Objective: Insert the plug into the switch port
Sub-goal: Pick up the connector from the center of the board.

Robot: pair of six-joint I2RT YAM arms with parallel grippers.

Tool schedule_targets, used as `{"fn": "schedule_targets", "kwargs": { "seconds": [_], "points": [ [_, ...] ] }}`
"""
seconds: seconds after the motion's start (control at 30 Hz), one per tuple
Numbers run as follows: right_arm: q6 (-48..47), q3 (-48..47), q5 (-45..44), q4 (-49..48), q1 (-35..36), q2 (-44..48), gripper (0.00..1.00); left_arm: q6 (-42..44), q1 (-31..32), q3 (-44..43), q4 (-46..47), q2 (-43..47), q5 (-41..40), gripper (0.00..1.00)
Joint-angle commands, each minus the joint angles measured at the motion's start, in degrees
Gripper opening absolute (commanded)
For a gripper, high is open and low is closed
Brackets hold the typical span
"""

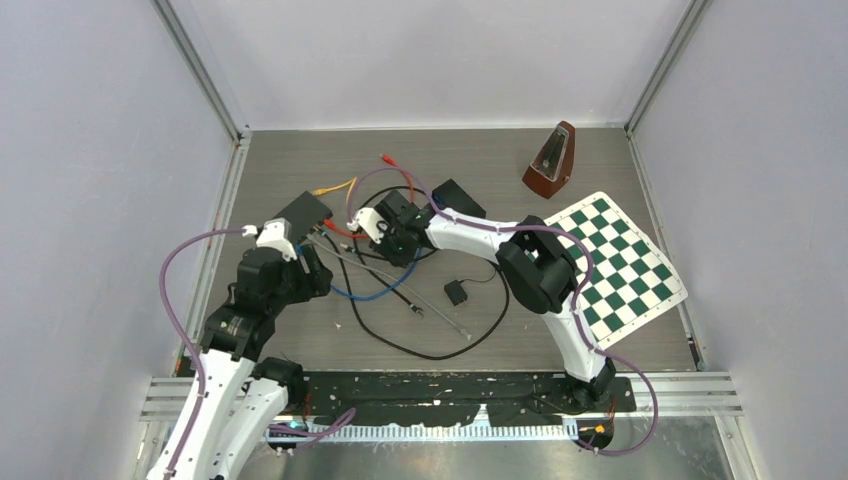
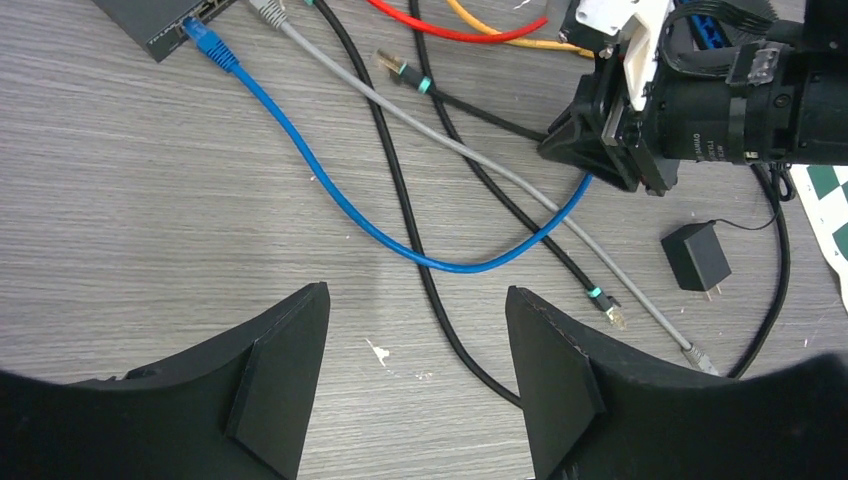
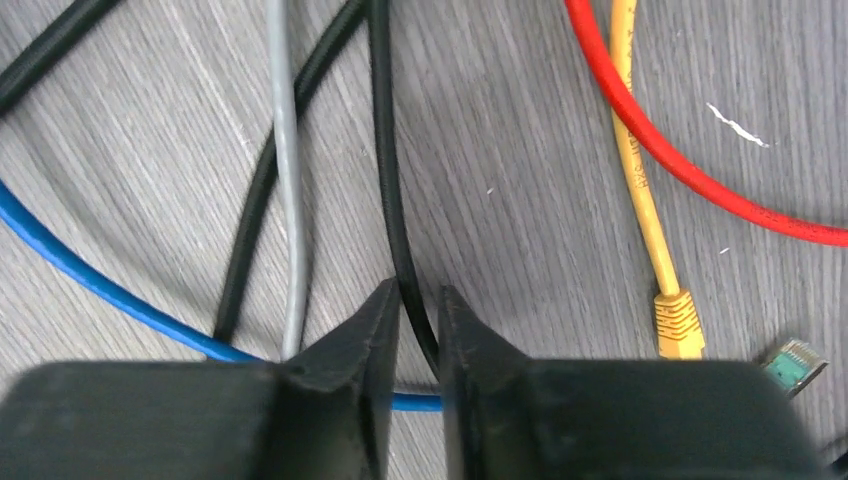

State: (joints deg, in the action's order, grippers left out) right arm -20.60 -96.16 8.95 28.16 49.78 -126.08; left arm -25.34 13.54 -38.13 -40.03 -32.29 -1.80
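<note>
The black switch [image 1: 303, 212] lies at centre left; in the left wrist view its corner [image 2: 165, 25] shows at top left with a blue plug [image 2: 205, 42] in a port. A grey plug [image 2: 266, 10] lies just beside the switch. My left gripper [image 2: 415, 300] is open and empty above the table, over a black cable [image 2: 400, 200]; in the top view it [image 1: 316, 267] is just below the switch. My right gripper [image 3: 418, 300] is shut narrowly around a black cable [image 3: 385, 170]; it [image 1: 393, 243] is right of the switch.
Red [image 3: 680, 170], yellow [image 3: 678, 325], blue [image 2: 330, 190] and grey [image 2: 450, 145] cables tangle on the table. A black power adapter [image 2: 697, 258] lies to the right. A metronome [image 1: 551, 160], a chessboard mat [image 1: 618, 263] and a second black box [image 1: 458, 197] sit further right.
</note>
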Motion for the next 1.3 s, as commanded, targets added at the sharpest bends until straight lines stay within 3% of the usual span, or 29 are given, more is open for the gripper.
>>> {"fn": "schedule_targets", "kwargs": {
  "seconds": [0.0, 0.1, 0.5, 0.67, 0.9, 1.27],
  "points": [
    [-0.2, -0.11, -1.36, -3.34, 0.41, 4.12, 0.14, -1.17, -0.22, -4.5, 1.99, -2.67, -2.0, 0.68],
    [0.28, 0.98, -0.4, -6.41, 0.41, 8.12, 0.06, -3.29, -1.45, -8.31, 2.82, -5.43, -0.85, 0.67],
    [8.03, 10.51, 3.6, -24.12, 0.53, 22.35, 0.05, -9.16, -7.24, -13.7, 12.38, -12.74, 9.35, 0.63],
    [16.65, 15.8, 3.28, -35.1, 1.27, 26.2, 0.05, -10.28, -8.4, -11.85, 23.89, -11.18, 12.48, 0.63],
    [25.29, 20.94, 3.48, -47.45, 3.19, 27.52, 0.05, -12.46, -8.93, -10.82, 33.08, -12.82, 14.57, 0.63],
    [31.21, 25.37, 3.54, -58.6, 5.05, 28.26, 0.05, -17.85, -12.05, -8.27, 39.07, -16.19, 19.16, 0.53]
  ]
}}
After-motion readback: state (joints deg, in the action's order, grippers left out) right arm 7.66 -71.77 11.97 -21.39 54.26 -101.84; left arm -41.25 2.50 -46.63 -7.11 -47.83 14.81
